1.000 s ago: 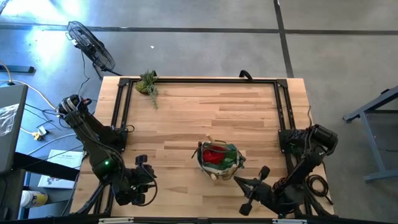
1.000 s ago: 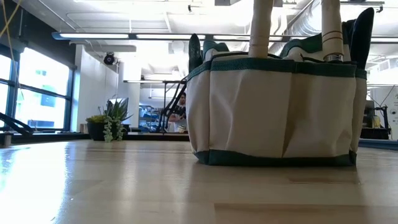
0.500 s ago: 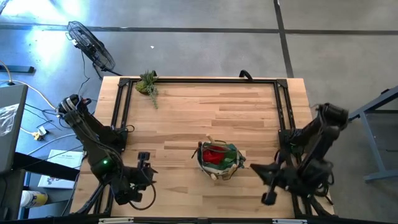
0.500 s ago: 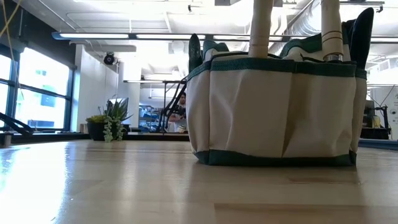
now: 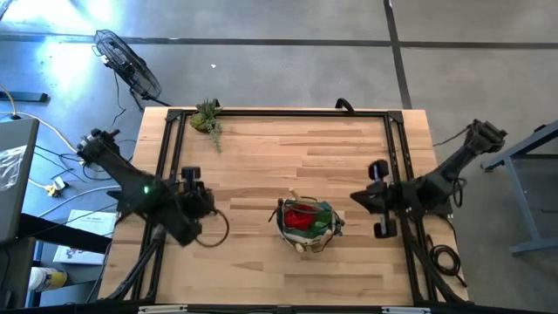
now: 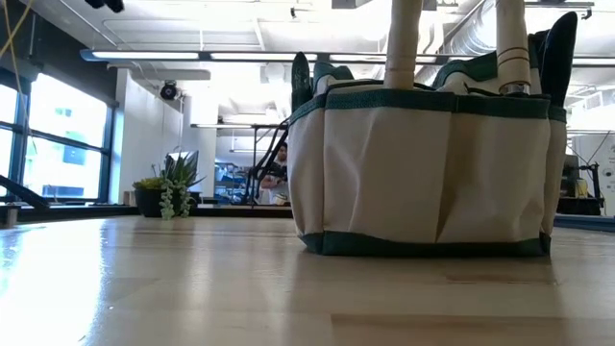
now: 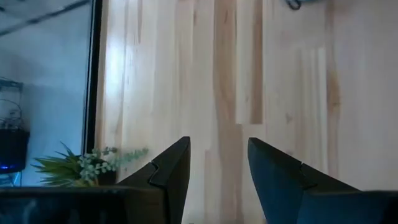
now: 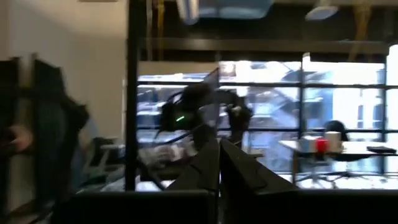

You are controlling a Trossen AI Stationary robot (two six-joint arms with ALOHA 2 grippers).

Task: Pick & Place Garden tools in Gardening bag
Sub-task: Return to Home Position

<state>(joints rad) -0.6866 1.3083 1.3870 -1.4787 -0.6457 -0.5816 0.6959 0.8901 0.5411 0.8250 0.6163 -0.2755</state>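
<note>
The gardening bag (image 5: 307, 225), pale fabric with green trim (image 6: 423, 163), stands on its base at the table's near middle. Garden tools stick up out of it: a red glove-like piece (image 5: 301, 215), two wooden handles (image 6: 404, 38) (image 6: 512, 43) and a dark handle (image 6: 562, 43). My left gripper (image 5: 190, 179) hovers open to the bag's left, over bare wood (image 7: 214, 168). My right gripper (image 5: 357, 197) is shut, raised to the bag's right and pointing toward the table's left (image 8: 219, 163). Neither touches anything.
A leafy plant clump (image 5: 207, 118) lies at the far left corner, also in the left wrist view (image 7: 81, 165). Black frame rails (image 5: 279, 112) run along the table's far, left and right sides. Bare wood stretches between the bag and the far edge.
Both arms have lifted away from the near edge. My left gripper has risen and gone toward the far edge, turning as it went. My right gripper has swung up and toward the far right, tipping up until it points at the table's left. The bag has stayed put.
</note>
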